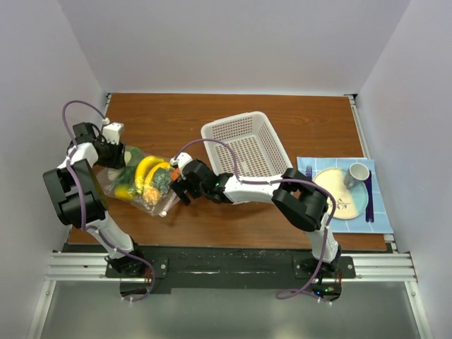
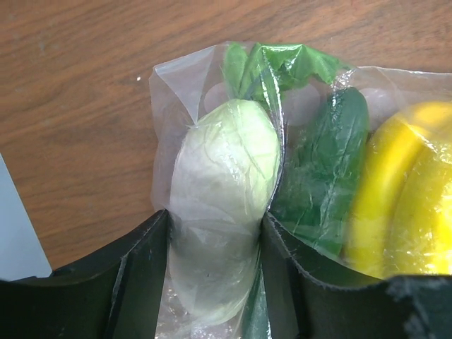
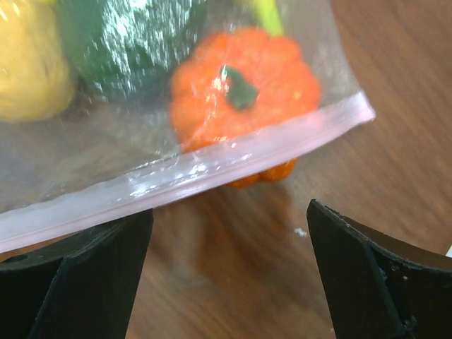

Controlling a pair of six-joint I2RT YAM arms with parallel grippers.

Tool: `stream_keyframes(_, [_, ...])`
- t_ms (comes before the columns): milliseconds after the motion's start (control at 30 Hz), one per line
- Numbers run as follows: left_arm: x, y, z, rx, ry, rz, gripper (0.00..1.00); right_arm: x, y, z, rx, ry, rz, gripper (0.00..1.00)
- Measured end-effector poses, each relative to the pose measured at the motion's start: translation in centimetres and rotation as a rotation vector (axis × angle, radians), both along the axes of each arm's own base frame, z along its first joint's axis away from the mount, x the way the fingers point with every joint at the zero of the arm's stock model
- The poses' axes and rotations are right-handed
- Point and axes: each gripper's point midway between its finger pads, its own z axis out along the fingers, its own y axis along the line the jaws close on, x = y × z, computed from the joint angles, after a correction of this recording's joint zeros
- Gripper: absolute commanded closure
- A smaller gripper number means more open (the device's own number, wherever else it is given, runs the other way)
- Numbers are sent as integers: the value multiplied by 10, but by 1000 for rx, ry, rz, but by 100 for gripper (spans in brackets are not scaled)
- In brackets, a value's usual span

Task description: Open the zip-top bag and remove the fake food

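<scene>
Now the left gripper jaws pinch the zip-top bag; the right gripper reaches across, jaws wide open.

The left arm and right arm are built from white links and bulky black joint blocks. A purple cable is looped along each. The left claw and right claw are fitted with matte black fingers.
</scene>
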Motion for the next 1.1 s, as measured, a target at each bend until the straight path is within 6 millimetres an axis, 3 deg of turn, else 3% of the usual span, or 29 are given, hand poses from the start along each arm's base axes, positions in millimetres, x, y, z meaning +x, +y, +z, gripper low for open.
stream_keyframes(267, [14,-13,0,105,-11,-70,100,15,19,16,111,-90,12,4])
stream_keyframes(500, [15,-16,-1,129,-5,-84,100,27,35,-1,127,-81,9,10])
stream_keyframes(600, [15,-17,-1,130,-8,-86,100,27,33,-12,125,-48,4,25])
stream_keyframes(700, [13,-16,-1,130,-14,-85,100,29,29,-14,146,-27,-6,51])
stream_keyframes(833, [12,-12,-1,109,-19,-70,100,20,9,-9,155,-15,-17,69])
stream_keyframes(900, [9,-6,-1,96,-19,-47,100,9,-11,0,147,-6,-20,83])
stream_keyframes(967, [6,3,-1,83,-18,-13,100,-1,-24,18,163,-9,-13,92])
stream_keyframes(1000, [3,10,-1,79,-17,11,100,-5,-30,36,187,-19,-9,96])
stream_keyframes(1100, [-2,21,-1,70,-14,57,100,-11,-40,87,251,-61,-7,97])
